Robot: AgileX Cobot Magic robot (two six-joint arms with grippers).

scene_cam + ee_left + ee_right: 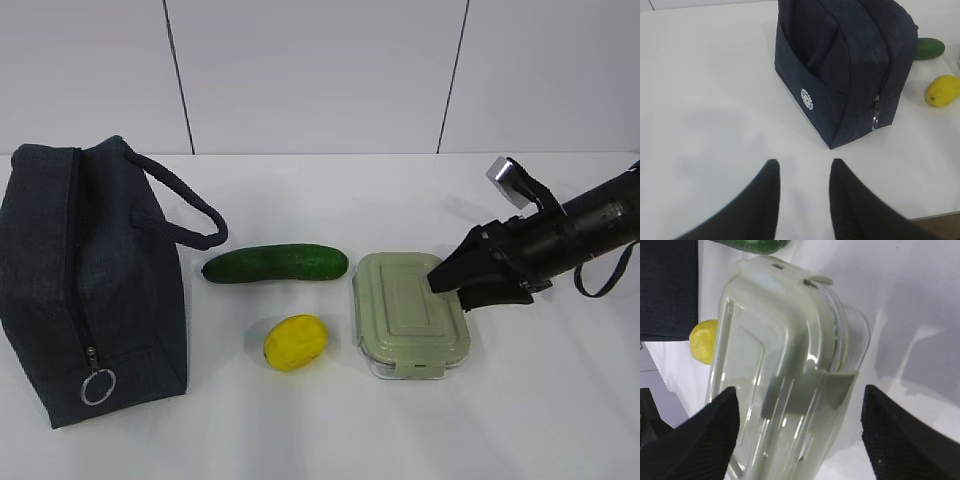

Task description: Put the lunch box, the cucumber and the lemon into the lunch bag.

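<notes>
Nothing is packed yet — box [411,313], cucumber [275,264] and lemon [294,342] lie right of the zipped bag [90,280]. The right pincer [462,284] straddles the box, wide; the left pincer [803,187] waits part-open, empty.

Probably a lab test bench: bare white table [330,420] against plain white wall panels [310,70].

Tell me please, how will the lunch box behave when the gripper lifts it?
The lunch box looks rigid, so it should keep its shape. Its clear walls and glossy lid look smooth, so it may slip between the right gripper fingers. It lies flat on the table, so rolling seems unlikely.
</notes>
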